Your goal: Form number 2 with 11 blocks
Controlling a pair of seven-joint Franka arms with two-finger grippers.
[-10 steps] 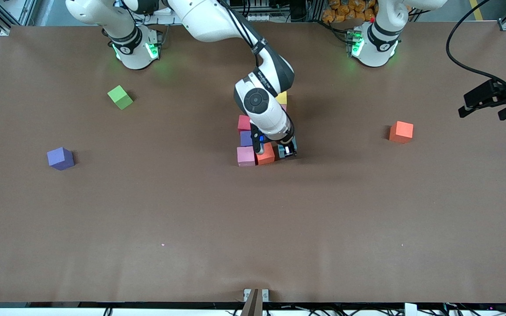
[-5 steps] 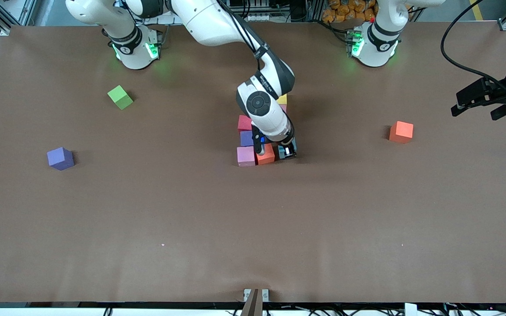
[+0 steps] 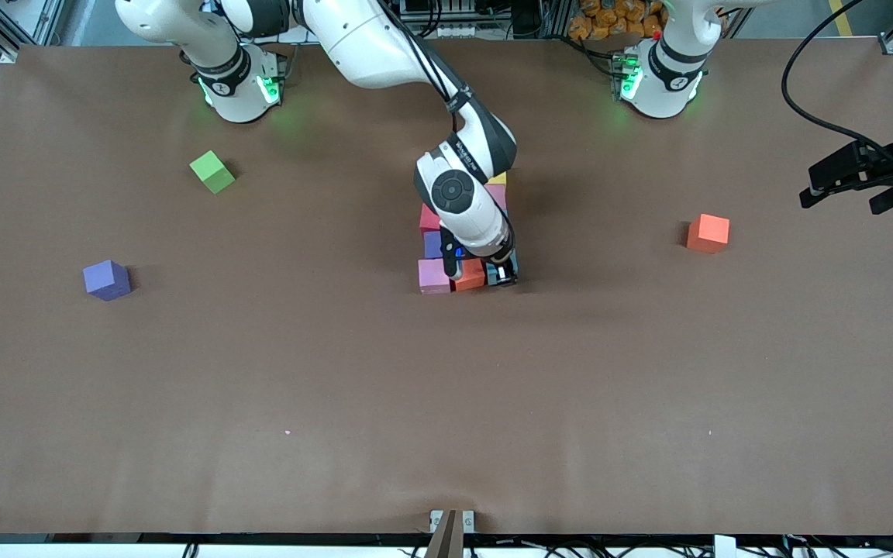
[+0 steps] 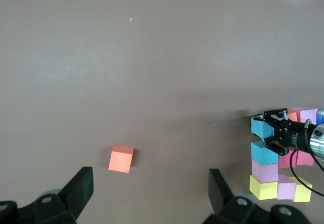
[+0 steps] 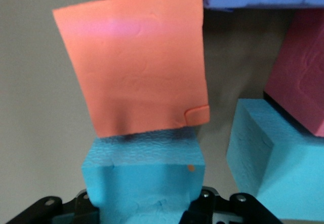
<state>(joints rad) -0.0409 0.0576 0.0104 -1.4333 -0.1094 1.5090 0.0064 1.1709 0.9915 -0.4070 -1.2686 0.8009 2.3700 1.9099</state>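
Near the middle of the front view, the right tool (image 3: 502, 273) is down at the surface (image 3: 446, 403), its fingers closed on a light blue cube (image 5: 144, 176) at the end of the cluster's row nearest the front camera. Beside that held cube, touching it, sits a red-orange cube (image 3: 468, 276), and next along the same row is a pink cube (image 3: 433, 276). Just above the pink one in the frame lies a purple-blue cube (image 3: 432, 244), then a red cube (image 3: 428, 218); most of the figure farther up is covered by the right arm, with only a yellow edge (image 3: 498, 178) and a pink cube below it showing.

The left wrist view shows the cluster from the other end at its right edge: two yellow cubes with a pink one between them form the end row (image 4: 281, 188), another pink cube and a second light blue cube (image 4: 264, 153) rise from it, and the right tool holds its cube (image 4: 260, 128) just past these.

Three cubes lie well apart from the cluster: an orange cube (image 3: 708, 233) at right centre of the front view, a purple cube (image 3: 107, 280) at left centre, and a green cube (image 3: 212, 171) at upper left.

At the right edge of the front view, the left tool (image 3: 853, 186) waits in the air over the left arm's end of the surface, fingers (image 4: 76, 191) spread wide and holding nothing.
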